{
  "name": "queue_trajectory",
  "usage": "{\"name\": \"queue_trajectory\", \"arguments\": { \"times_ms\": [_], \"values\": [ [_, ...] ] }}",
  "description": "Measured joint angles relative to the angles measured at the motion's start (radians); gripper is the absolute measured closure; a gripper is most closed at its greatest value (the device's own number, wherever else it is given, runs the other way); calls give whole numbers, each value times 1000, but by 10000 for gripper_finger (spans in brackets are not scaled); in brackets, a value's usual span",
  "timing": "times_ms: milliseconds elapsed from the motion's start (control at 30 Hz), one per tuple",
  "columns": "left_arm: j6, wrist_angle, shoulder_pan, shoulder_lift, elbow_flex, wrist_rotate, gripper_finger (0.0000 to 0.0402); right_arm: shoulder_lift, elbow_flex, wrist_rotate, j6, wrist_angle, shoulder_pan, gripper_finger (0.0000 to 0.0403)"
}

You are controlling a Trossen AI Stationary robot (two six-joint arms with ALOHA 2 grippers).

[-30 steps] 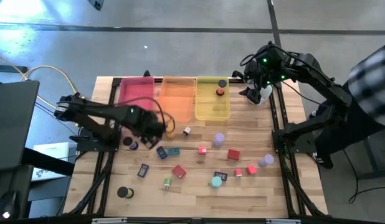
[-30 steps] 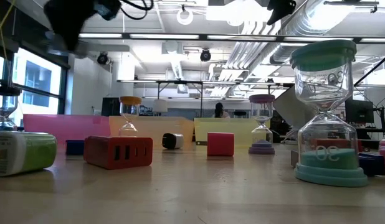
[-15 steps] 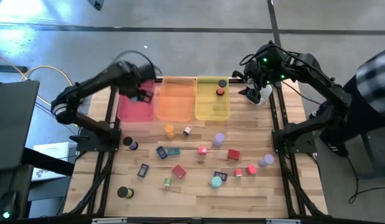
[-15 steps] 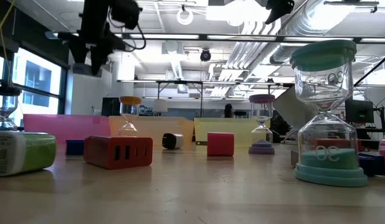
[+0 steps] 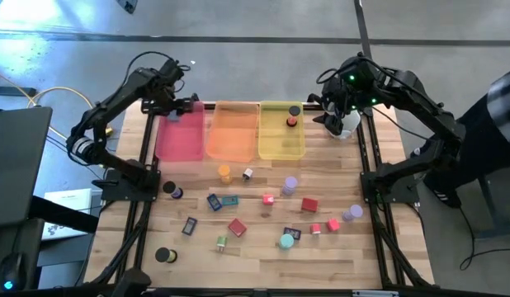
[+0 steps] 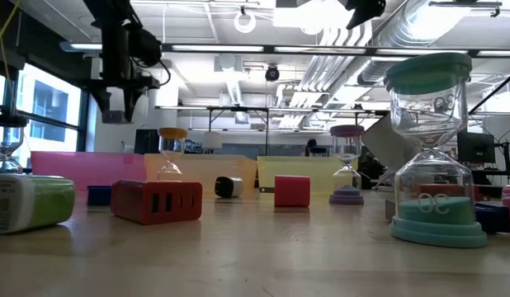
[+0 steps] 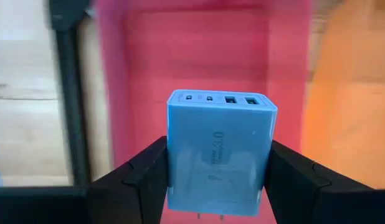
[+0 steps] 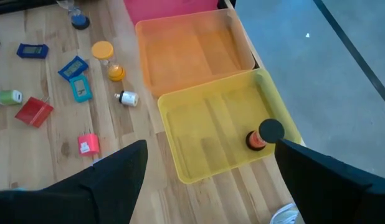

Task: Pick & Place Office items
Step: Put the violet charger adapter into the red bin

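Left gripper (image 7: pixel 216 180): while it hangs above the pink tray (image 7: pixel 149 74), its fingers pinch a light blue charger (image 7: pixel 218 152).
Right gripper (image 8: pixel 208 186): spread wide, holding nothing, above the yellow tray (image 8: pixel 180 124).
Around: black-topped orange hourglass (image 8: pixel 265 134) inside the yellow tray; other items scattered on the table (image 5: pixel 255 256).
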Motion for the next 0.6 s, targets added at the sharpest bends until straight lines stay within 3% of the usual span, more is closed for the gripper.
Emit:
{"name": "queue_trajectory", "arguments": {
  "times_ms": [367, 600],
  "values": [
    [-79, 102, 1, 74, -77, -33, 199, 25, -1, -1, -11, 18, 0, 62],
    [-113, 162, 20, 147, -79, 6, 199, 50, -1, -14, -28, 33, 0, 62]
  ]
}}
